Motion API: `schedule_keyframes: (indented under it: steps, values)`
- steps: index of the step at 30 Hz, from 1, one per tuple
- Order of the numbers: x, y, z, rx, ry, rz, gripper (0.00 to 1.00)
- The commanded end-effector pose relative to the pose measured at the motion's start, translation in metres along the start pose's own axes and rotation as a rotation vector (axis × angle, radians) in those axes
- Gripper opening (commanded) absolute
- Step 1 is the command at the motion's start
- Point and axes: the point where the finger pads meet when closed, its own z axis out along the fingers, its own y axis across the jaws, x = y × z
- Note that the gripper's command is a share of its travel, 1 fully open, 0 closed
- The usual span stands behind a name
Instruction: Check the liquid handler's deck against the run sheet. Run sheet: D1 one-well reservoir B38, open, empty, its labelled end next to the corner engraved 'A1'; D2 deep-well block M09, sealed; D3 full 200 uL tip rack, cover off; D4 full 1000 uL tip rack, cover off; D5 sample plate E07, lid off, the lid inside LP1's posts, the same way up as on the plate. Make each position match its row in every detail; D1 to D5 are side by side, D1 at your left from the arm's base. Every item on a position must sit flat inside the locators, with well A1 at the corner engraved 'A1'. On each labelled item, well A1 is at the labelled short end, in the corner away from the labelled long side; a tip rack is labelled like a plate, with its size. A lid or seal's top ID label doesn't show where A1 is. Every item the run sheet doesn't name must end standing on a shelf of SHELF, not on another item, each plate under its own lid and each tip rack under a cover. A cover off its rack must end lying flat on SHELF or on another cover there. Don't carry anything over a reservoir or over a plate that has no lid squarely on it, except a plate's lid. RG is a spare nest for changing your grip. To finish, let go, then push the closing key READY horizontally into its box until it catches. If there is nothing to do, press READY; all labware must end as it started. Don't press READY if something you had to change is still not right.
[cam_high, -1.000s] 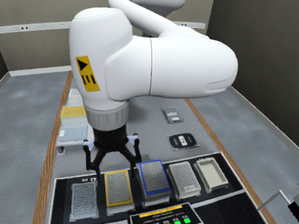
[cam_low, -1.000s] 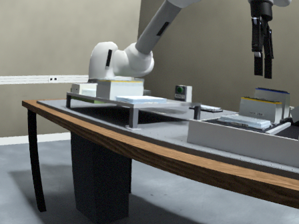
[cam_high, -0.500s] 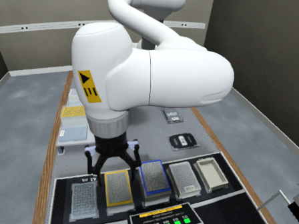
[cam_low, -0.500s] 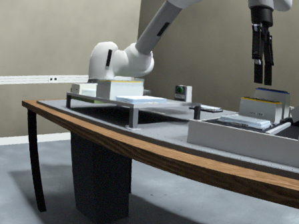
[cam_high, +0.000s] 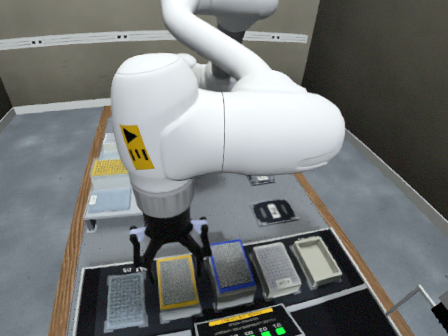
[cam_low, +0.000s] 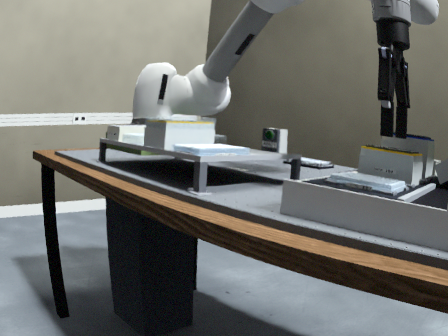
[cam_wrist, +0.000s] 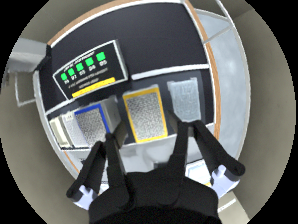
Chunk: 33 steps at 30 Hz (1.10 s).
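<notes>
My gripper (cam_high: 171, 261) (cam_low: 393, 131) (cam_wrist: 146, 121) is open and empty. It hangs close above the yellow-rimmed tip rack (cam_high: 176, 284) (cam_low: 391, 164) (cam_wrist: 145, 115) on the black deck (cam_high: 345, 305), one finger to each side of it. In the top view the row reads, from the left: a clear sample plate (cam_high: 126, 300) (cam_wrist: 185, 99), the yellow rack, a blue-rimmed tip rack (cam_high: 231, 265) (cam_low: 419, 145) (cam_wrist: 92, 123), a grey deep-well block (cam_high: 276, 270) and an open white reservoir (cam_high: 316, 260). Both racks show their tips, with no cover on them.
The shelf (cam_high: 112, 214) (cam_low: 200, 159) at the table's left holds a yellow-topped box (cam_high: 109, 167) and a flat clear cover (cam_high: 107, 200) (cam_low: 212, 149). Two small black nests (cam_high: 274, 211) (cam_high: 261, 179) lie behind the deck. A box with a green button (cam_low: 274, 139) stands at the back. A status panel (cam_high: 245, 322) fronts the deck.
</notes>
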Motion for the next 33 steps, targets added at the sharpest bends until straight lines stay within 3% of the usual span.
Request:
schedule_keyframes:
  steps: [1,33]
  values:
    - [0.000,-0.003,0.011,-0.001,0.001,-0.001,0.66]
    - [0.000,-0.003,0.058,-0.001,0.001,-0.001,0.66]
